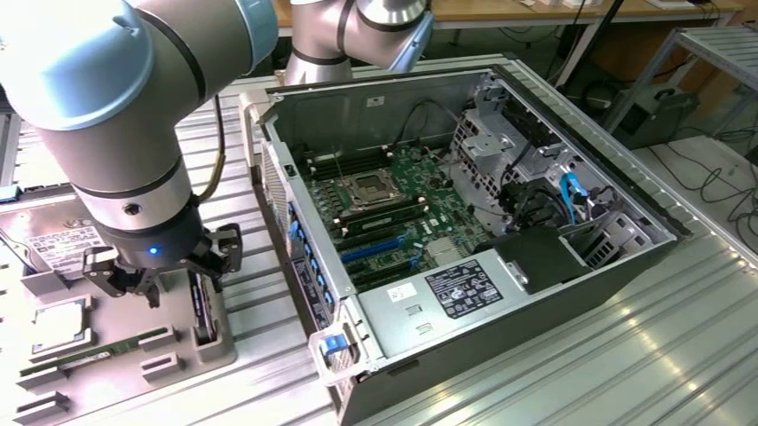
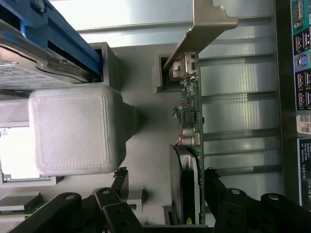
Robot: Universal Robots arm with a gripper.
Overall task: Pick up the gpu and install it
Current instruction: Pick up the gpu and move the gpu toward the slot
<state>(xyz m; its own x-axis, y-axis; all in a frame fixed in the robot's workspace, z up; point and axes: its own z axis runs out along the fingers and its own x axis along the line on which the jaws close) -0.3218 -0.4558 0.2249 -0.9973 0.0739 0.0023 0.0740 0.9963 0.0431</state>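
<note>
Grey holder [image 1: 177, 351] slots keep the gpu [image 2: 191, 121] standing on edge on the worktop [image 1: 569, 355], presumably so that its 2 faces are left free for gripping. The gripper [image 1: 163, 271] is positioned above it, jaws apart, nothing clamped.

No wording could be read anywhere. A black sticker [image 1: 462, 289] on the silver cover [image 1: 397, 312] inside the computer case [image 1: 645, 266] and a white label [image 1: 66, 240] on the hard drive [image 1: 27, 224] carried print too fine to make out.
</note>
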